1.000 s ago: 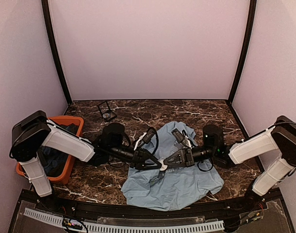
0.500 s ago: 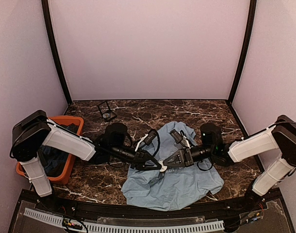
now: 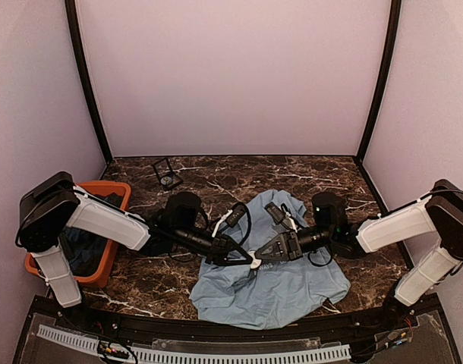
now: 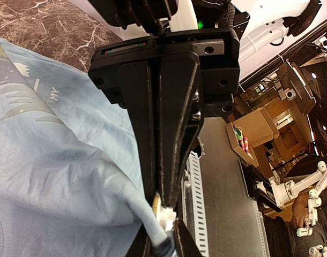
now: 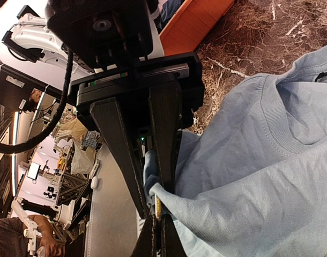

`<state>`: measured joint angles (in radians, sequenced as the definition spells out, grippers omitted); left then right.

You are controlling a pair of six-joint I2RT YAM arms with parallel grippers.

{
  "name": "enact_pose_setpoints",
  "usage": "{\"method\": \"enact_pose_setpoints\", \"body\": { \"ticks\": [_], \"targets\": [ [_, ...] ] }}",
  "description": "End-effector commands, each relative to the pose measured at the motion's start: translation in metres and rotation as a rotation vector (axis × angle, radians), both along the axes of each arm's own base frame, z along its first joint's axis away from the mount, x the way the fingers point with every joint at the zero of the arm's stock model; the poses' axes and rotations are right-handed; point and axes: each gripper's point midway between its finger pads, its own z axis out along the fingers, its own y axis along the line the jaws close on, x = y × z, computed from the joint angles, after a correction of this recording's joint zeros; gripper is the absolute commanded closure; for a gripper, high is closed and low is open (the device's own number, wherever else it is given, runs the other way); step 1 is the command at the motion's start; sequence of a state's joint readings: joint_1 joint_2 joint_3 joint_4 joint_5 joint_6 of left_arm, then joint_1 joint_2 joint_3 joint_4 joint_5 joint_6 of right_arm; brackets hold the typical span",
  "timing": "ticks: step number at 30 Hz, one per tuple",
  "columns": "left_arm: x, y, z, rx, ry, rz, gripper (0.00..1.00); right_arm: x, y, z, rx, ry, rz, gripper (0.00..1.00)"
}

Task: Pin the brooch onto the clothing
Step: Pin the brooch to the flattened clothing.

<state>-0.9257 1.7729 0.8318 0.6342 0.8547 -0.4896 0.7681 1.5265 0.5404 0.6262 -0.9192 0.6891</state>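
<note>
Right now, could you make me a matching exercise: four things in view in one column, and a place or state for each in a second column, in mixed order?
Things:
1. shirt
2. bin
3. case
4. right gripper

Places or states:
A. at the back, left of centre, near the wall
B. shut, with a shirt fold at its tips
C. at the left edge, orange, dark cloth inside
D. crumpled in the middle, light blue

Pairs: 1-D, 2-C, 3-A, 4-B
</note>
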Motion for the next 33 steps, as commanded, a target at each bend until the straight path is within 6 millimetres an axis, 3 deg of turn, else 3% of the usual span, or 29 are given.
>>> {"method": "enact_pose_setpoints", "body": {
  "ticks": [1, 25, 33],
  "targets": [
    [-0.005, -0.005, 0.011, -0.033, -0.035, -0.03, 0.87, 0.012, 0.001, 0.006, 0.002, -0.025, -0.048, 1.0],
    [0.007, -0.005, 0.007, -0.005, -0.065, 0.041, 0.88, 0.01, 0.004, 0.001, -0.011, -0.007, -0.042, 1.0],
    [0.012, -0.003, -0.006, 0.061, -0.079, 0.075, 0.89, 0.009, 0.005, -0.001, -0.015, -0.004, -0.036, 1.0]
  ]
}}
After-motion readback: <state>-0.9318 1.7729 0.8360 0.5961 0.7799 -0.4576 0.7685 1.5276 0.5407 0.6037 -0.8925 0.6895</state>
